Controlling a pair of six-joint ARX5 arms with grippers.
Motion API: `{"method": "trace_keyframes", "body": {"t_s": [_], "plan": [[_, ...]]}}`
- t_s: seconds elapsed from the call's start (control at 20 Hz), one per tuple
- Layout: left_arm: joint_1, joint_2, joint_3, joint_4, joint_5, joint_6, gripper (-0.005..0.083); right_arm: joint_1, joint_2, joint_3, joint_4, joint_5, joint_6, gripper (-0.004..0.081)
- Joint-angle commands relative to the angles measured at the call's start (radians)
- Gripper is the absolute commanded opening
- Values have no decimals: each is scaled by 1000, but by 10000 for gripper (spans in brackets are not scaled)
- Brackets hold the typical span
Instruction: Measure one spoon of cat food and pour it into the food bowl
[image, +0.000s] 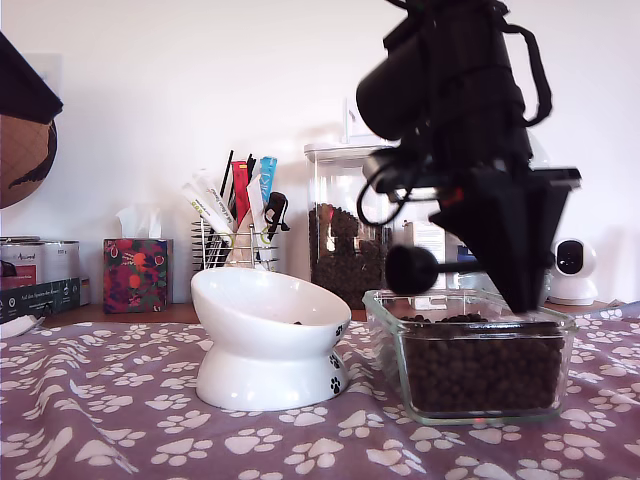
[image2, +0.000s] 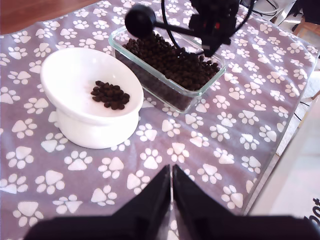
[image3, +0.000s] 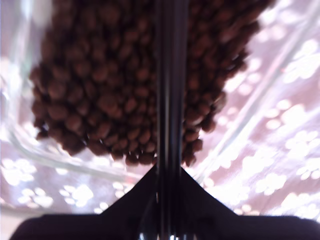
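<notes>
Gripping spoon (image: 412, 268) handle, my second gripper (image: 520, 290) hovers over cat food (image: 480, 365); cup juts sideways. Spoon light, stiff, slick plastic; hold mid-handle. My first gripper (image2: 171, 175) clenched, empty, food bowl (image2: 60, 75) ahead.

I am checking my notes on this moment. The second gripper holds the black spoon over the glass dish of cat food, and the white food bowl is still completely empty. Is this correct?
Not quite: the food bowl is not empty. The first wrist view shows a small heap of cat food already in it. The rest holds: my second gripper holds the spoon over the glass dish.
</notes>
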Motion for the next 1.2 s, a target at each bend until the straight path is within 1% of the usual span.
{"method": "trace_keyframes", "body": {"t_s": [0.0, 0.1, 0.15, 0.25, 0.3, 0.35, 0.45, 0.55, 0.85, 0.9, 0.95, 1.0, 1.05, 1.15], "plan": [[-2, 4, 6, 14, -1, -3, -22, 4, -9, -31, -5, 2, -3, -13], [-2, 4, 6, 27, -1, -3, -22, 0, -9, -31, -5, 2, -2, -6], [-2, 4, 6, 29, -1, -3, -22, 0, -9, -31, -5, 1, -2, 38], [-2, 4, 6, 29, -1, -3, -22, 0, -9, -31, -5, 1, -2, 205], [-2, 4, 6, 29, -1, -3, -22, 0, -9, -30, -5, 1, -2, 256], [-2, 4, 6, 31, -1, -3, -22, 0, -9, -29, -4, 1, -3, 263], [-2, 4, 6, 37, -1, -3, -22, -2, -14, -26, -5, 1, -12, 262], [-2, 4, 6, 45, -1, -3, -22, -7, -46, -25, -4, -2, -31, 262], [-2, 4, 6, 70, -1, -3, -22, -10, -230, -22, 11, 2, -29, 260], [-2, 4, 6, 88, -1, -2, -22, -9, -266, -22, 27, 2, -29, 228], [-2, 5, 6, 112, -2, -2, -22, -8, -299, -22, 65, 10, -26, 136], [-2, 5, 6, 136, -10, -2, -22, -8, -330, -23, 119, 22, -23, 19], [-2, 13, 6, 172, -23, 6, -22, -8, -356, -23, 183, 37, -24, -8], [-2, 42, 6, 232, -65, 34, -22, -9, -393, -23, 302, 63, -30, -10]]}}
